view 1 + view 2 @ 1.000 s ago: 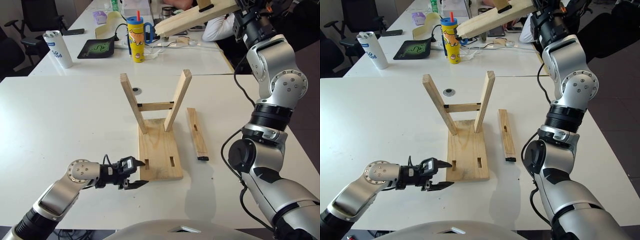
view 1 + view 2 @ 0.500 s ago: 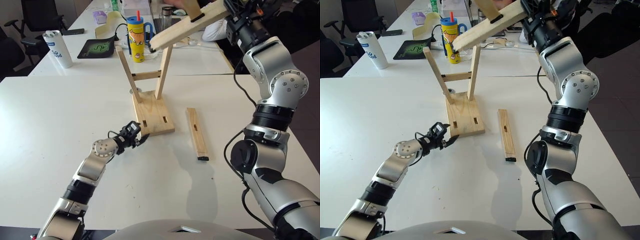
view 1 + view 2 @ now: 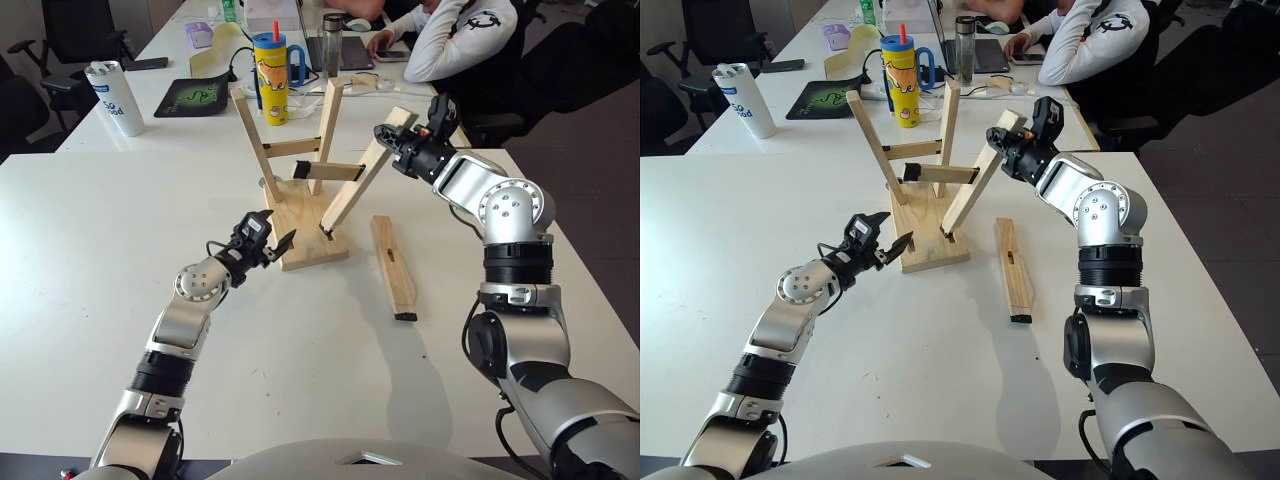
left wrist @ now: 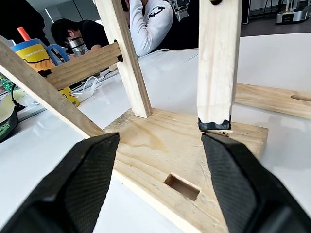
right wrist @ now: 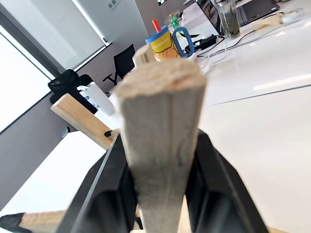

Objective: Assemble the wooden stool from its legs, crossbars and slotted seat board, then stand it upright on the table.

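Leg [image 3: 358,188] in right hand [image 3: 398,148], slantwise on seat board [image 3: 300,242].

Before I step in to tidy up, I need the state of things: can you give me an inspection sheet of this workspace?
Surface: white table, seat board lying flat on it.
Job's things: two legs joined by a crossbar stand in the board; a third leg leans with its foot at a board slot; a loose leg lies beside the board.
Clutter: yellow cup, white tumbler, black mat on the far table.
Hands: left hand open at the board's near corner; right hand shut on the leaning leg's top.
Cables: white cables on the far table.
Surroundings: office chairs.
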